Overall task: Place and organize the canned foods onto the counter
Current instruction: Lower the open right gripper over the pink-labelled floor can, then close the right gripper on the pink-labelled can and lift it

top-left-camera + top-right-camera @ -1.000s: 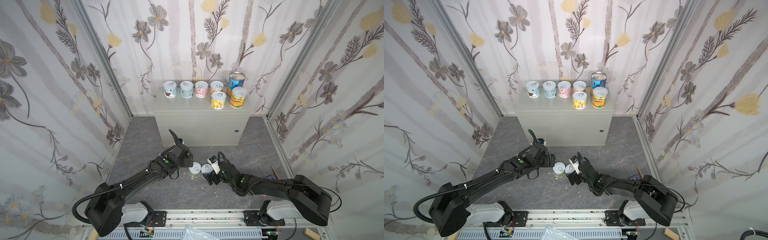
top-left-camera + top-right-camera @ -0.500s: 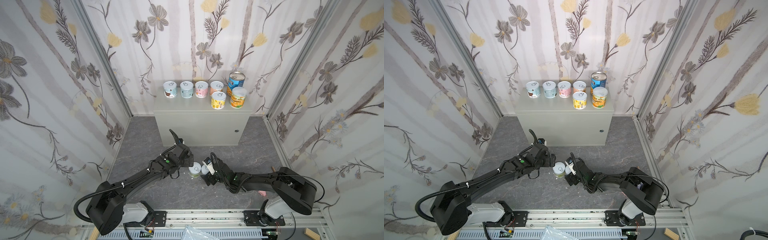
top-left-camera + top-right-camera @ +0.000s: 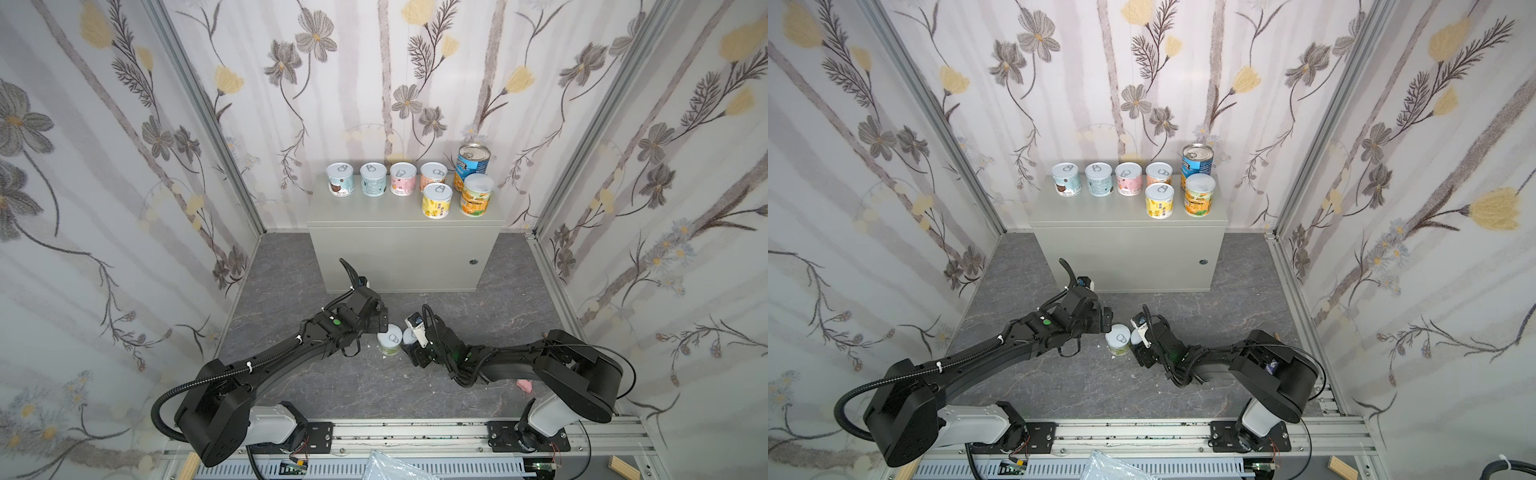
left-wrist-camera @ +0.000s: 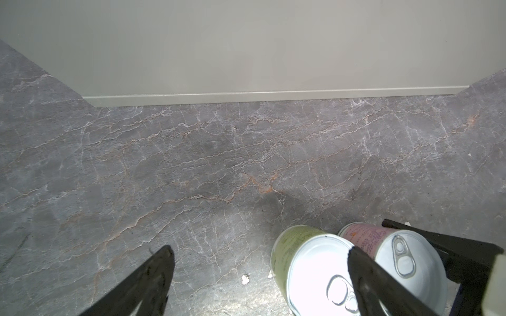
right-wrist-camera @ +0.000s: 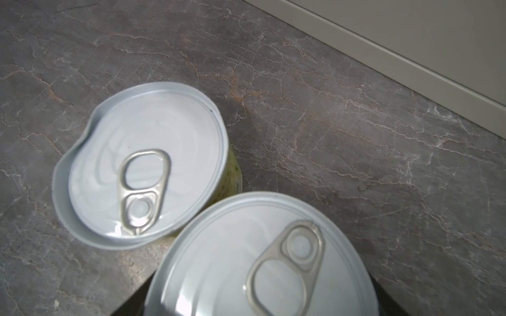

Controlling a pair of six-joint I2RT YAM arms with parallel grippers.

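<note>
Two short cans stand side by side on the dark floor: a green-labelled can (image 3: 390, 338) with a dented white lid (image 5: 142, 169), and a pink-labelled can (image 4: 405, 257). My right gripper (image 3: 412, 341) straddles the pink can, whose lid (image 5: 260, 260) shows at the bottom of the right wrist view. Its fingers sit close to the can's wall, but contact does not show. My left gripper (image 4: 258, 262) is open beside the green can, with one fingertip (image 4: 356, 260) over that lid. On the counter (image 3: 399, 216) stand several short cans, a tall blue one (image 3: 473, 162) and an orange-yellow one (image 3: 476, 199).
The counter's door, with a round lock (image 3: 473, 262), faces both arms. Floral walls close in on three sides. A small pink scrap (image 3: 524, 385) lies on the floor by the right arm, and white crumbs (image 4: 245, 278) lie near the green can. A rail (image 3: 415, 432) runs along the front.
My right gripper has moved in over the pink can, and its jaws have narrowed around it. The right arm's elbow has folded closer in. My left gripper has hardly moved.
</note>
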